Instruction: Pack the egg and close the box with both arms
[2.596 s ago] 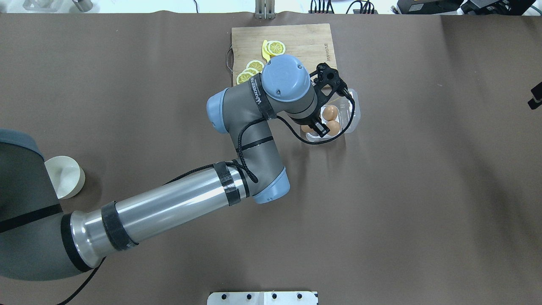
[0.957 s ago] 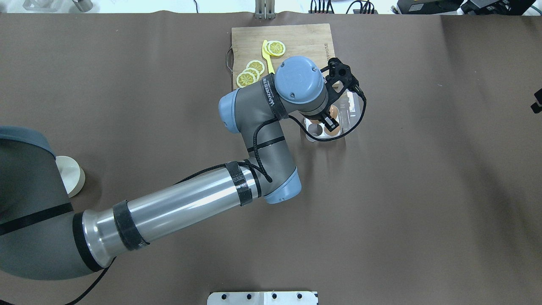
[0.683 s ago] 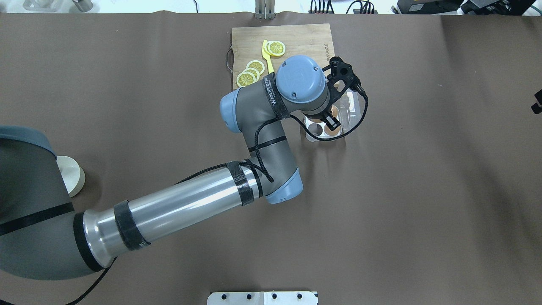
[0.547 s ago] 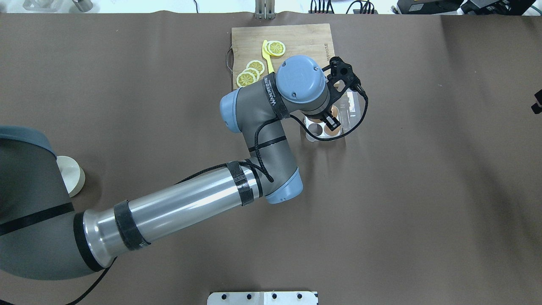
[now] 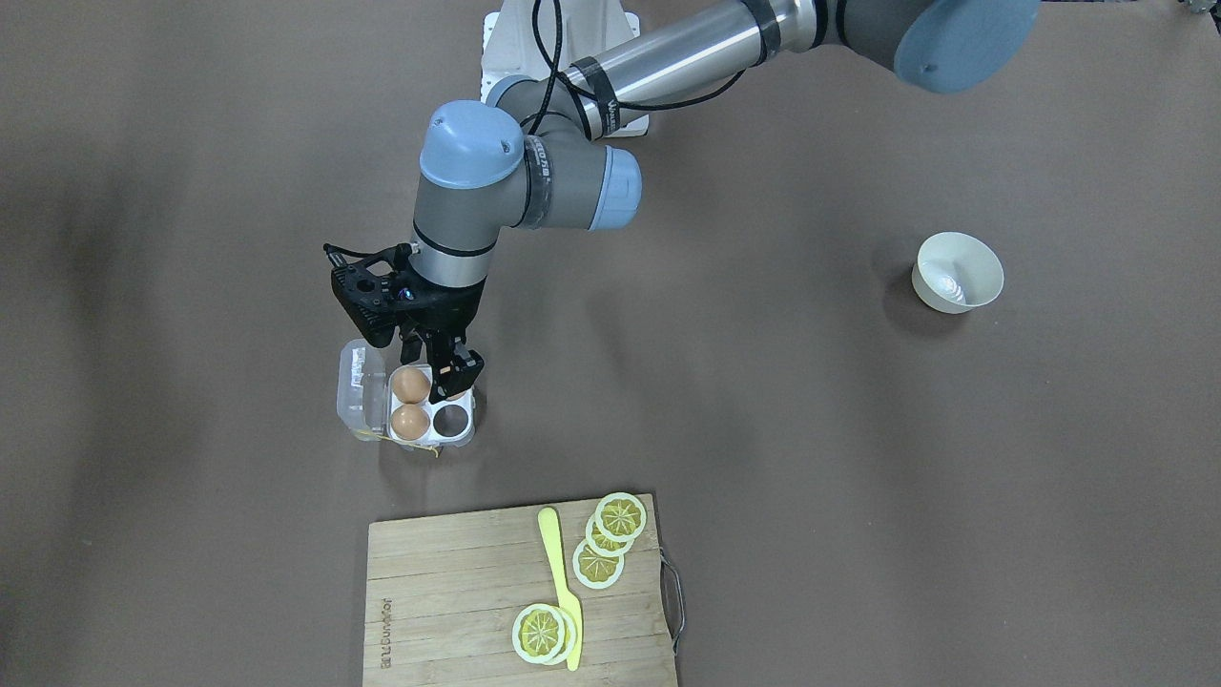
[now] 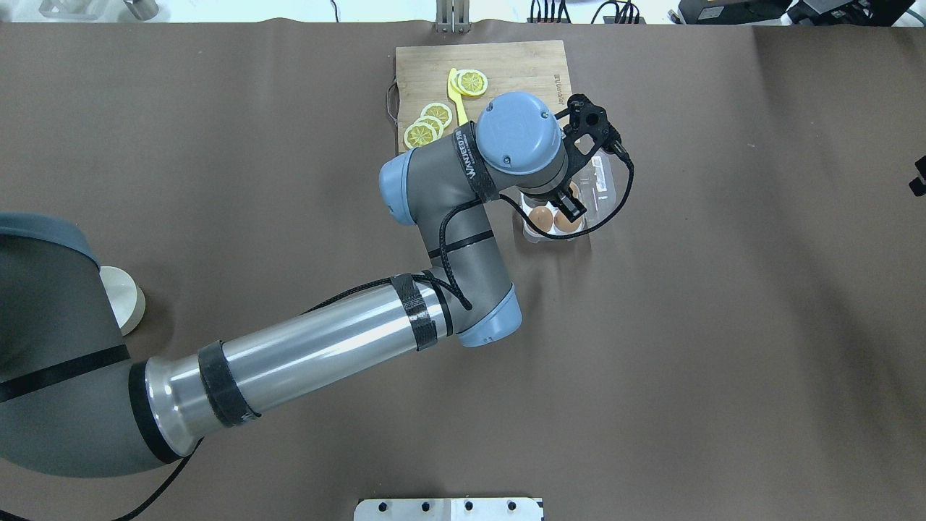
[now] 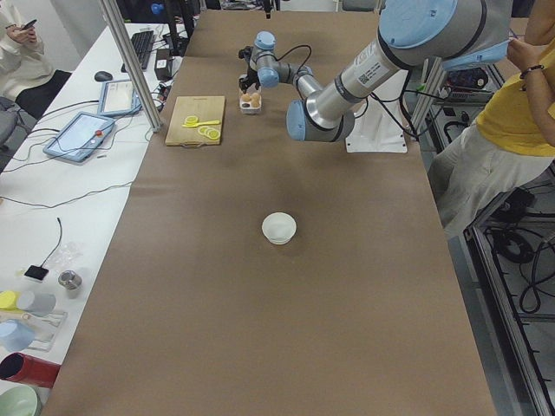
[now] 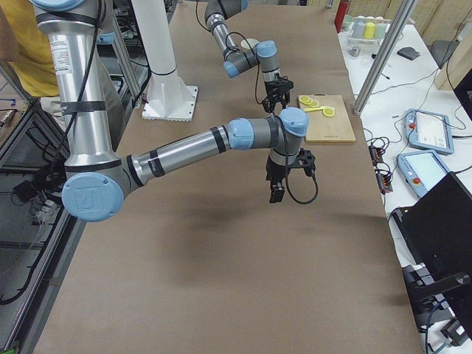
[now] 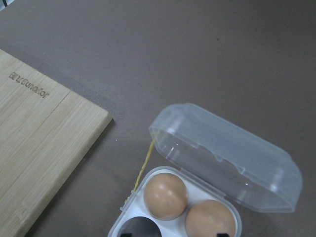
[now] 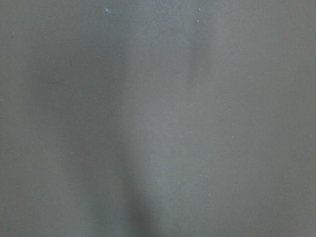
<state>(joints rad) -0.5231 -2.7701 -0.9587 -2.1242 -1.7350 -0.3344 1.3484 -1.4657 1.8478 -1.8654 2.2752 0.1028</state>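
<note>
Three cells of the box [image 5: 448, 440] are filled. The egg [image 6: 540, 217] sits in the tray's 1 o'clock cell, as the front-facing view has it, directly below the left gripper [image 5: 456, 375]. The other two eggs [image 5: 411, 385] fill the 9 o'clock column beside the hinge. Each egg stands on end, long axis upright, so it looks nearly round from above. The left gripper's fingers are spread about an egg's breadth, with nothing seen clamped between them.

The clear lid [image 9: 232, 158] lies open at 9 o'clock of the tray, with a yellow string [image 9: 144, 165] at its corner. Its small white label [image 5: 355, 366] is too small to read. The cutting board [image 5: 448, 592], at 5 o'clock of the box, bears engraved lettering [image 9: 27, 84] that I cannot make out. White print on the black strap [image 6: 469, 163] of the left arm [image 6: 311, 354] is likewise unclear.

The right gripper [image 8: 276, 193] hangs above the table [image 8: 221, 280], well apart from the box; it is wide open.
</note>
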